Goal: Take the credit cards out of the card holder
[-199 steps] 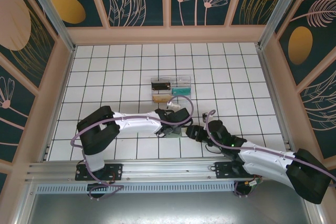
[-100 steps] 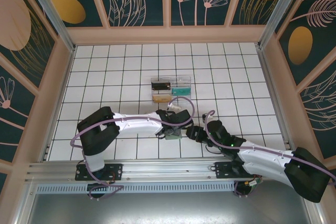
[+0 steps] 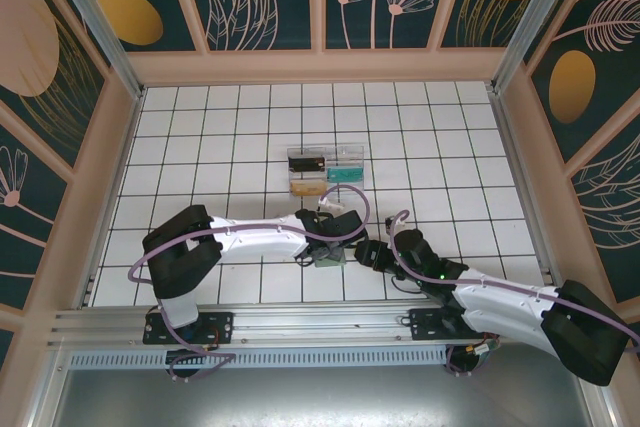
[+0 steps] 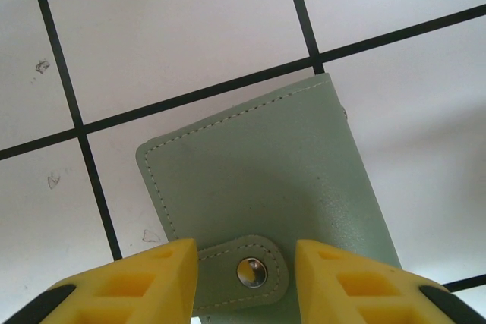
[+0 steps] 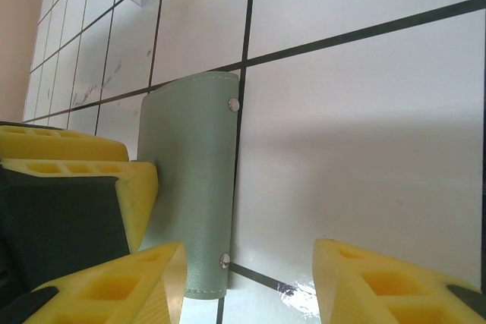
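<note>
Card holder [image 4: 258,172] flat, left hand [image 4: 244,263] open astride its edge, right hand [image 5: 249,263] open beside

Sage-green card holder [image 4: 258,172] with pale stitching, white table [image 4: 167,20] gridded black, yellow-padded left end effector [image 4: 244,272]

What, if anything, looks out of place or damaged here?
Nothing stands out. The card holder lies flat and shut on the table, its snap tab fastened, slightly skewed to the tile lines. The left claw straddles the tab. No spill or damage, only faint scuffs.
</note>
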`<move>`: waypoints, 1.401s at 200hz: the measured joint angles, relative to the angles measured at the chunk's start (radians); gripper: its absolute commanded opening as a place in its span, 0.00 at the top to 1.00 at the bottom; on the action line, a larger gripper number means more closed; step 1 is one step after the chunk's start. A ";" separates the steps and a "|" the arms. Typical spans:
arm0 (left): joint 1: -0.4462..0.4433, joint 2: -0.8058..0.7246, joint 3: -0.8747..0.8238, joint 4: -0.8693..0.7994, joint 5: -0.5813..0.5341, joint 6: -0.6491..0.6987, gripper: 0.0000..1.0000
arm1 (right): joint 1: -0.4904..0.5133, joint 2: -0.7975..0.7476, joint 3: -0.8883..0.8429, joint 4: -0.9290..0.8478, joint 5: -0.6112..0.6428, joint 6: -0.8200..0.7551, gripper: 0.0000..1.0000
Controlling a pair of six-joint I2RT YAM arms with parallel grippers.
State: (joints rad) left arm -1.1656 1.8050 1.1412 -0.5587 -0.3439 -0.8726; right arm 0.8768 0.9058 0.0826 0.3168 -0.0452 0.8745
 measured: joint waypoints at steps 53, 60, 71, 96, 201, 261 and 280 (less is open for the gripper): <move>-0.001 0.015 0.000 0.001 0.003 0.000 0.62 | 0.000 0.012 0.000 0.000 0.000 0.000 0.52; -0.002 0.024 0.000 0.001 0.003 0.000 0.62 | -0.001 0.012 0.000 0.000 0.000 0.000 0.52; -0.002 0.033 0.001 0.005 0.000 0.001 0.63 | -0.001 0.012 0.000 0.000 0.000 0.000 0.52; -0.005 0.033 0.001 0.005 -0.005 0.001 0.72 | -0.001 0.012 0.000 0.000 0.000 0.000 0.52; -0.011 -0.024 -0.077 0.110 -0.031 0.012 1.00 | -0.001 0.084 0.025 0.001 -0.015 -0.006 0.55; -0.006 -0.208 -0.275 0.249 -0.019 0.006 1.00 | -0.004 0.325 0.140 0.102 -0.108 -0.016 0.52; -0.005 -0.245 -0.308 0.288 -0.009 0.005 1.00 | -0.010 0.394 0.172 0.143 -0.144 -0.020 0.51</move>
State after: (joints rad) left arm -1.1706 1.5600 0.8330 -0.2710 -0.3531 -0.8680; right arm 0.8673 1.2995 0.2546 0.4603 -0.1894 0.8547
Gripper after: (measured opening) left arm 0.055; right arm 0.483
